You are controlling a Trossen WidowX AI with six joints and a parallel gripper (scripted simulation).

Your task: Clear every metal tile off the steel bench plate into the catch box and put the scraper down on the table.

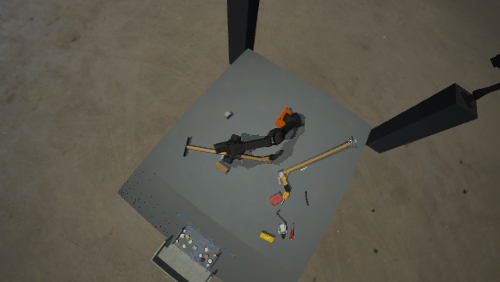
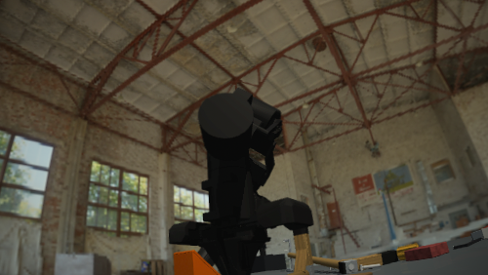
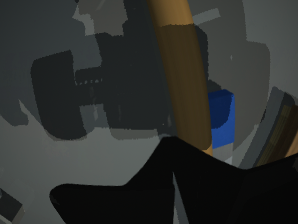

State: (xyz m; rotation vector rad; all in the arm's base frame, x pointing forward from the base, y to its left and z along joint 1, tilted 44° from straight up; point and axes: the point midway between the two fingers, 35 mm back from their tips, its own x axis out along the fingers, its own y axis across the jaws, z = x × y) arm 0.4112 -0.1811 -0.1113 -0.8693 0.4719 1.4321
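Note:
A long wooden-handled tool with a dark crosswise blade, apparently the long scraper point(image 1: 200, 149) point(image 3: 182, 75) point(image 2: 302, 254), lies left of centre on the table, partly under the arm. My gripper point(image 3: 168, 143) is shut, fingers together, nothing seen between them. In the top view it is low over the handle, its tips hard to make out. In the wrist view the handle runs behind the fingertips; contact cannot be told. The bluish bench plate point(image 1: 204, 239) is at the table's lower left edge, with several small white and orange tiles point(image 1: 206, 256) on it. The grey catch box point(image 1: 159, 251) adjoins its outer end.
A blue block point(image 3: 222, 120) lies beside the handle. A brown block point(image 1: 222, 167) is near the gripper. A second wooden-handled tool point(image 1: 320, 158) lies right. A red block point(image 1: 276, 199), yellow block point(image 1: 267, 237) and red-handled tool point(image 1: 292, 232) lie lower right.

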